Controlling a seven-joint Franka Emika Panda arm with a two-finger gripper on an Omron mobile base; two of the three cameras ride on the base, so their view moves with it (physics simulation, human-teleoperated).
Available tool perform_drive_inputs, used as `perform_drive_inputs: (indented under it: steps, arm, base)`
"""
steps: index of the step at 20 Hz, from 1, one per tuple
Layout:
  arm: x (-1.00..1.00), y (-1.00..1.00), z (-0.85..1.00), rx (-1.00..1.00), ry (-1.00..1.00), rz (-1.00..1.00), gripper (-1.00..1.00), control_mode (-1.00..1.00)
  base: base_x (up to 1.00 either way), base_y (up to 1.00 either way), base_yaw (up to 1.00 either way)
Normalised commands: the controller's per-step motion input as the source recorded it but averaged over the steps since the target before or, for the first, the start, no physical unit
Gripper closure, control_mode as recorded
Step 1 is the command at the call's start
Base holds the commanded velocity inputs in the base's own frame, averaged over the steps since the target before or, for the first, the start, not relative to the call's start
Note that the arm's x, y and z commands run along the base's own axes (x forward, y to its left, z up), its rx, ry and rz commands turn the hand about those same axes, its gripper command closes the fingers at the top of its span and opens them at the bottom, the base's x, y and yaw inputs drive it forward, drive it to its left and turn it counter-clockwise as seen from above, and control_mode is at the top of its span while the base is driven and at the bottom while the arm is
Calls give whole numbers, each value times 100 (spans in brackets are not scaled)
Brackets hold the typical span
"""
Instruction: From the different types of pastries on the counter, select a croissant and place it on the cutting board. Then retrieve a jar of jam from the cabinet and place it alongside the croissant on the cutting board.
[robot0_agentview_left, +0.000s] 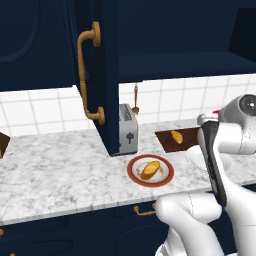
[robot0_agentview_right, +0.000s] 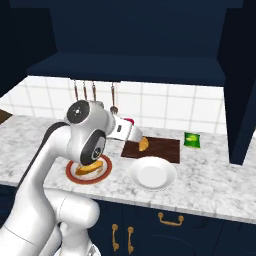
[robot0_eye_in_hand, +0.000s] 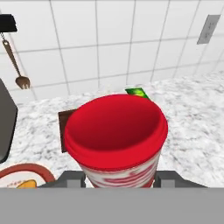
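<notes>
My gripper (robot0_eye_in_hand: 120, 180) is shut on the jar of jam (robot0_eye_in_hand: 116, 131), a red jar with a pale band that looms large in the hand view. A sliver of the jar (robot0_agentview_right: 128, 121) shows at the hand, just above the left end of the cutting board (robot0_agentview_right: 162, 148). The croissant (robot0_agentview_right: 143, 144) lies on that dark reddish-brown board, close beside the hand. From the left base the croissant (robot0_agentview_left: 176, 136) rests on the board (robot0_agentview_left: 189, 134), with the jar (robot0_agentview_left: 216, 111) to its right above the counter (robot0_agentview_left: 60, 165).
A larger bread roll (robot0_agentview_left: 150, 170) lies on a red-rimmed plate (robot0_agentview_left: 167, 175). A white dish (robot0_agentview_right: 152, 173) sits in front of the board, a green packet (robot0_agentview_right: 191, 139) to its right. The toaster (robot0_agentview_left: 128, 129) stands behind the open cabinet door (robot0_agentview_left: 102, 75).
</notes>
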Motion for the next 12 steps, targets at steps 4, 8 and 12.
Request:
perform_drive_inputs:
  steps: [4, 8, 12]
  arm:
    - [40, 3, 18, 0, 6, 0, 100, -100]
    - [15, 0, 31, 0, 42, -4, 100, -100]
    - [41, 0, -34, 0, 30, 0, 100, -100]
  base:
    - [0, 0, 0]
    - [0, 0, 0]
    - [0, 0, 0]
